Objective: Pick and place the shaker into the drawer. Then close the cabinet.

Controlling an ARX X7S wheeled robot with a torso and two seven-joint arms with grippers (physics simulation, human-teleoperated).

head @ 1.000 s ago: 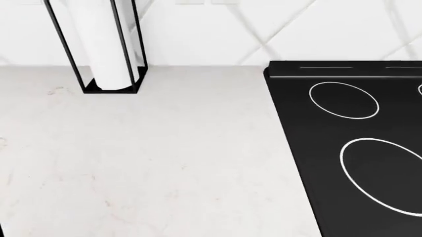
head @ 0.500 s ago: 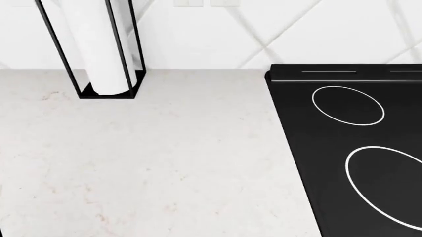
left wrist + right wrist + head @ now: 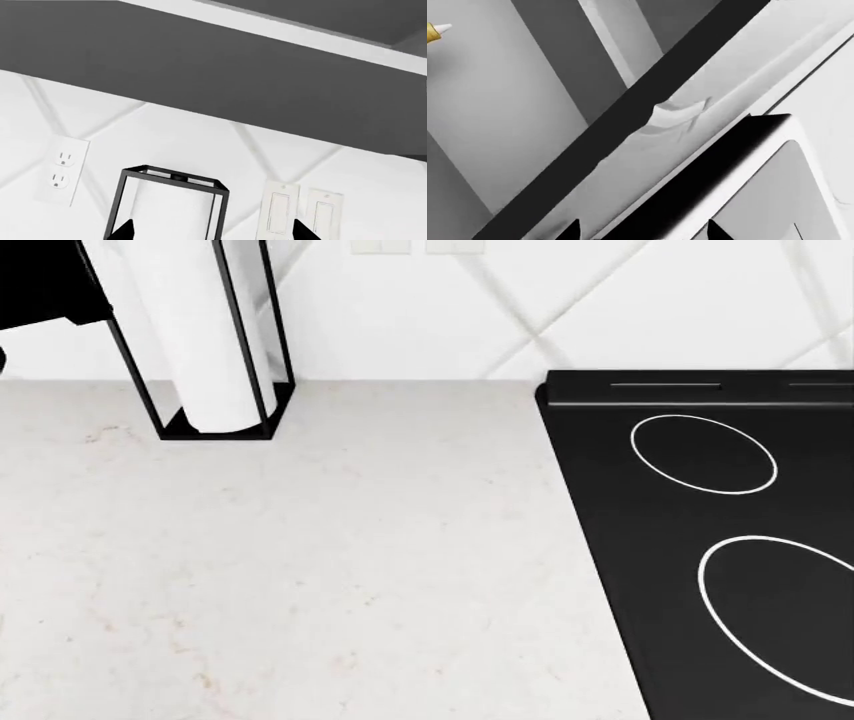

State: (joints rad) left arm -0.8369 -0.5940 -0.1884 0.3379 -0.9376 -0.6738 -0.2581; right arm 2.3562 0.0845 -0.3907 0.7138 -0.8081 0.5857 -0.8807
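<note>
Shaker: we are not seeing it in any view, so we cannot say where it sits; an open drawer is in view.
Head view: we are looking down on a pale countertop (image 3: 334,570), a black cooktop (image 3: 721,540) at the right and a paper-towel roll (image 3: 200,340) in a black wire frame (image 3: 260,350) at the back.
Left jaws (image 3: 210,232): only two dark tips are showing, set well apart, pointing at the wall with nothing between them.
Right jaws (image 3: 640,231): two tips are showing apart, nothing held.
Risk: we are judging that the left arm, a dark shape at the head view's upper left, is passing close to the towel frame and could knock it; searching blind could also waste reach.
Writing: we are reading none; the outlet (image 3: 61,171) and switches (image 3: 300,212) are unmarked.
</note>
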